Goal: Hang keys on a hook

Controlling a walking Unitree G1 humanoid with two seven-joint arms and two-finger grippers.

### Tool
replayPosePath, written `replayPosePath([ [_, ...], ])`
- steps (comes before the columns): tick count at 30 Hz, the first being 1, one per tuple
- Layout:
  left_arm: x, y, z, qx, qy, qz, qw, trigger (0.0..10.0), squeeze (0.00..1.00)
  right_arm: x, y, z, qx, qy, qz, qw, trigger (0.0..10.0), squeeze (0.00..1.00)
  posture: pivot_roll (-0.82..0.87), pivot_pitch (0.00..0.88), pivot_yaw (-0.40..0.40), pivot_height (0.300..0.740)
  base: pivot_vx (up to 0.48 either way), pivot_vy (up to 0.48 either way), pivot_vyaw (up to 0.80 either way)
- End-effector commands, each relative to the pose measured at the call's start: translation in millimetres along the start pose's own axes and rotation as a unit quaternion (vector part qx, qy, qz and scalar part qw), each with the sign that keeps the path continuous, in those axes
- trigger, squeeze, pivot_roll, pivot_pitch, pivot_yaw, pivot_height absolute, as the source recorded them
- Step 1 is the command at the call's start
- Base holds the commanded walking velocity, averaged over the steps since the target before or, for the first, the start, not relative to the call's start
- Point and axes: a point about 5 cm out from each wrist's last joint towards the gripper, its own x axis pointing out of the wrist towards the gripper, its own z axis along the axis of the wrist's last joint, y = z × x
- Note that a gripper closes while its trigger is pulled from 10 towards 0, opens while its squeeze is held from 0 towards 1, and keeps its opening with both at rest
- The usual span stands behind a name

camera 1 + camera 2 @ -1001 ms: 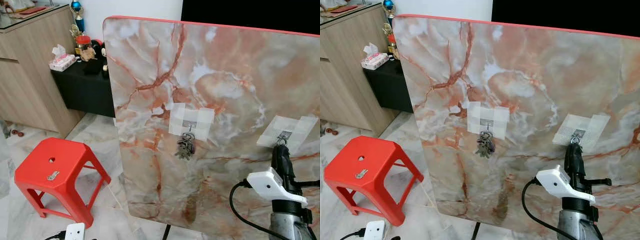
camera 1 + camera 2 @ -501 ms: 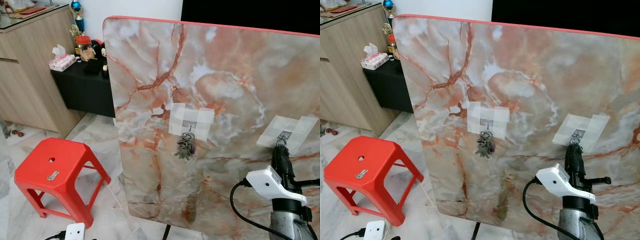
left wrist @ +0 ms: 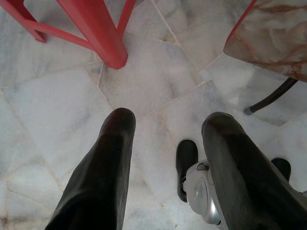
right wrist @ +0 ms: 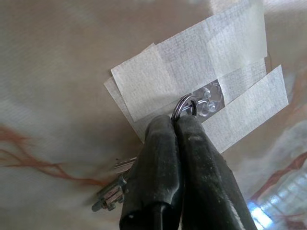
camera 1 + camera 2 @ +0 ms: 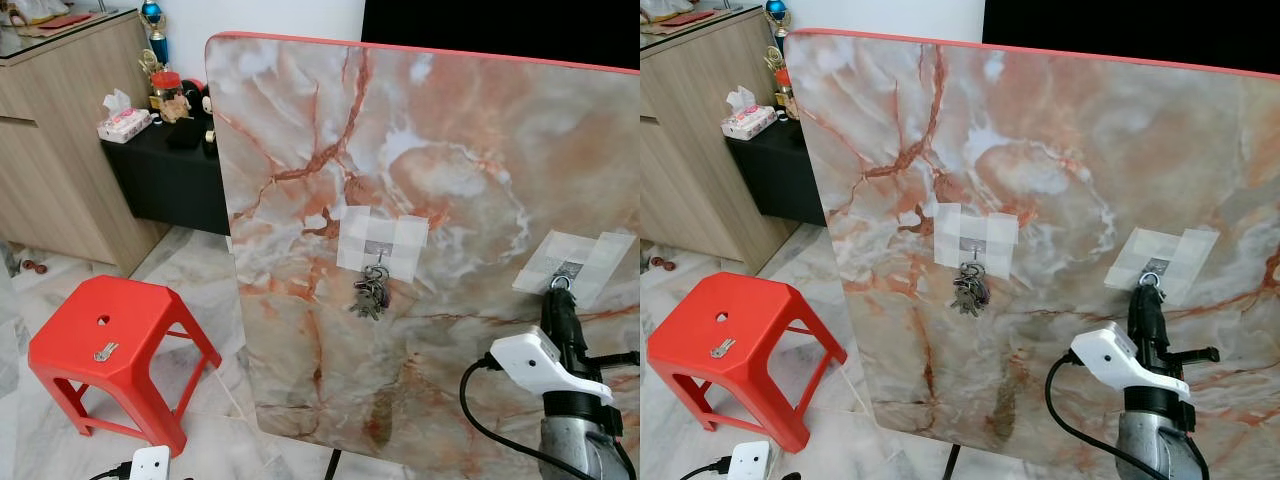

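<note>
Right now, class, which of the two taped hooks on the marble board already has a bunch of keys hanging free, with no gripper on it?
The hook toward the robot's left: its keys dangle untouched.

Head cameras look down at the upright marble board [image 5: 420, 200]; the right wrist camera views its hook [image 4: 206, 99] close

Orange-veined marble board [image 5: 420, 150], red stool [image 5: 110, 350], white tape [image 4: 192, 91], possibly clear hook [image 4: 209, 101].
</note>
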Motion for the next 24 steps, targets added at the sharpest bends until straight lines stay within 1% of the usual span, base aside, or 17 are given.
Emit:
replayPosePath([
  [1,-1.4,0.7,-5.7,0.0,0.013,0.0,1.0,10.0,0.0,-0.3,3.3,-1.7,0.001,0.006,0.013,1.0,10.0,0.0,0.06,0.0,-0.055,0.74,0.0,0.0,0.0],
  [24,-1.5,0.9,-5.9,0.0,0.014,0.001,1.0,10.0,0.0,-5.4,7.2,-3.1,0.005,0.013,0.026,1.0,10.0,0.0,0.06,0.0,-0.055,0.74,0.0,0.0,0.0],
])
